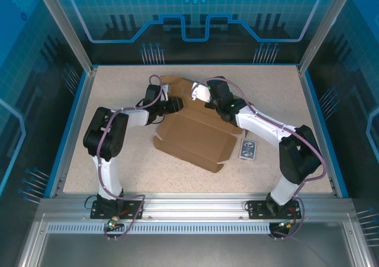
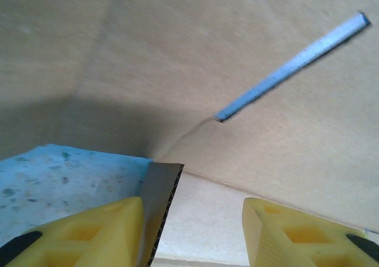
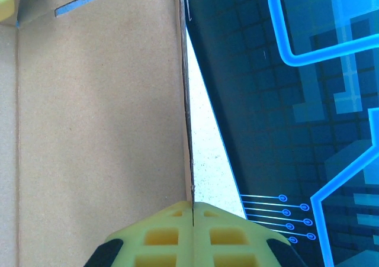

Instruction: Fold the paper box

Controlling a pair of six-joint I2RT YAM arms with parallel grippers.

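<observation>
The paper box (image 1: 192, 138) is a brown die-cut cardboard sheet lying mid-table, with its far panel lifted between the two grippers. My right gripper (image 3: 192, 212) is shut on the thin edge of that raised panel (image 3: 100, 131), which stands upright to the left of its fingers. From above, the right gripper (image 1: 202, 93) sits at the sheet's far edge. My left gripper (image 2: 192, 231) is open, its yellow fingers (image 2: 106, 231) wide apart. A corrugated flap edge (image 2: 159, 196) rests against its left finger, and a slotted panel (image 2: 177, 60) rises close in front. The left gripper (image 1: 175, 106) is at the box's far left corner.
A small blue-patterned card pack (image 1: 248, 150) lies on the speckled table (image 1: 118, 154) just right of the box, near the right arm. Blue rails edge the table, with aluminium posts at the far corners. Bare tabletop lies in front of the box.
</observation>
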